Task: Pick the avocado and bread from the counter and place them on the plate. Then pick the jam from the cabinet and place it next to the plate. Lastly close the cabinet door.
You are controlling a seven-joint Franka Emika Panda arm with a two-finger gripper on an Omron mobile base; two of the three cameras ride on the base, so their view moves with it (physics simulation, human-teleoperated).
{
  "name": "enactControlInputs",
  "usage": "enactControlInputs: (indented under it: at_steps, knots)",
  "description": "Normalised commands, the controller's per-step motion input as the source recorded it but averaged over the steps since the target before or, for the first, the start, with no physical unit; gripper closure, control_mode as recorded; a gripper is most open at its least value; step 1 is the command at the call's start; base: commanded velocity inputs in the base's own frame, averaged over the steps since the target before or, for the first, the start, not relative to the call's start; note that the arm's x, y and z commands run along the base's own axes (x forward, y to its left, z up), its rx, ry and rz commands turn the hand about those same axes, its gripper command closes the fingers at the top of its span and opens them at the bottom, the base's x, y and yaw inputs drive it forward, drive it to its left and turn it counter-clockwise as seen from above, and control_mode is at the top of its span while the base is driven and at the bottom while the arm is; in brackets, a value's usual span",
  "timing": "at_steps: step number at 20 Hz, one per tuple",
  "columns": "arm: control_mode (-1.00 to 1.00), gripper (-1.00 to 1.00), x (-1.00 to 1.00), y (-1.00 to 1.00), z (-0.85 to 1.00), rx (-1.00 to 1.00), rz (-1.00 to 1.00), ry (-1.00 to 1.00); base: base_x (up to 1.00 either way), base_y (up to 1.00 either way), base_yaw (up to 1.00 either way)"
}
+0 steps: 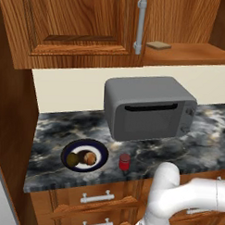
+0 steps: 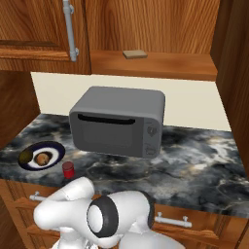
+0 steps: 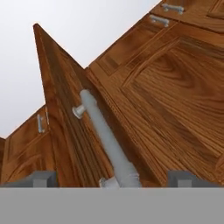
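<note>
Avocado and bread sitting on the plate, jam standing beside it, cabinet door hanging open.

The avocado [image 1: 73, 159] and the bread [image 1: 88, 158] are lying side by side on the plate [image 1: 100, 152], bread near the centre, avocado at the left rim; the plate is resting near the front edge of the tabletop [image 1: 201, 146]. The jam [image 1: 124, 161] is standing upright just right of the plate, apart from its rim. Behind the plate and to its right a grey microwave [image 1: 149, 107] is sitting against the wall. Above the plate the cabinet [image 1: 76, 24] is showing one door shut, while right of it a bare shelf is carrying a flat tan slab [image 1: 158, 45]. In the hand view the hand [image 3: 113, 179] is spreading its fingers [image 3: 43, 178] wide, straddling the grey bar handle [image 3: 107, 140] of the open door [image 3: 61, 127] without pinching it.
</note>
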Motion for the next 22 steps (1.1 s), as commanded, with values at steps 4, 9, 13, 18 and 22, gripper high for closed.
enactControlInputs:
  at_steps: [4, 9, 13, 18, 22]
  knots:
    - [-1.00, -1.00, 0.17, -0.07, -0.05, -0.04, 0.03, -0.03, 0.00, 0.00, 0.00]
    - [-1.00, -1.00, 0.46, -0.03, -0.09, -0.07, 0.00, 0.19, 0.00, 0.00, 0.00]
    - [-1.00, -1.00, 0.37, -0.64, 0.00, 0.16, 0.00, 0.20, 0.00, 0.00, 0.00]
    - [-1.00, -1.00, 0.53, -0.52, -0.02, 0.04, 0.00, 0.25, 0.00, 0.00, 0.00]
    - [-1.00, -1.00, 0.63, -0.38, -0.31, -0.01, 0.15, 0.37, 0.00, 0.00, 0.00]
